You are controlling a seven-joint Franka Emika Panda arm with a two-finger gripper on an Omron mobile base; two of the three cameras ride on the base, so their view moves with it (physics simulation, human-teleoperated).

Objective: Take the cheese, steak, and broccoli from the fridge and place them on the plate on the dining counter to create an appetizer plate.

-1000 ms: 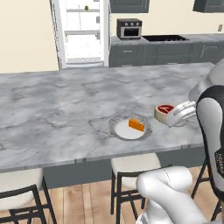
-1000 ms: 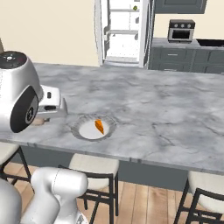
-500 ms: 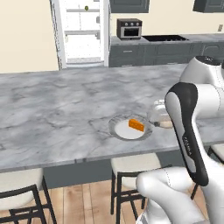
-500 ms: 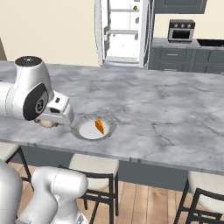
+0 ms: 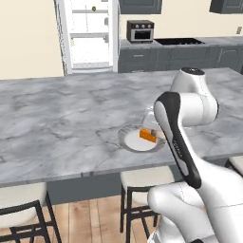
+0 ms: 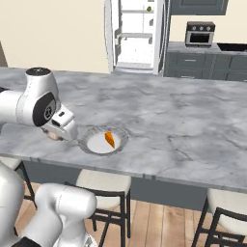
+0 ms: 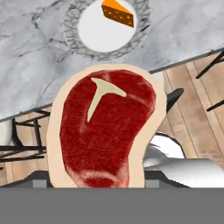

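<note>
A: The steak [image 7: 103,131] looks raw red, with a pale fat rim and a white bone mark; the hand view has it up close, above the counter's [image 6: 193,125] near edge.

B: The gripper [image 6: 61,129] clasps it, jaws held wide by the slab. The right base view shows it beside the plate [image 6: 91,144], where the orange cheese [image 6: 110,140] lies. The fridge [image 5: 90,33] stands open behind.

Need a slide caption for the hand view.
Steak held in the claw, beside the plate with cheese.
</note>
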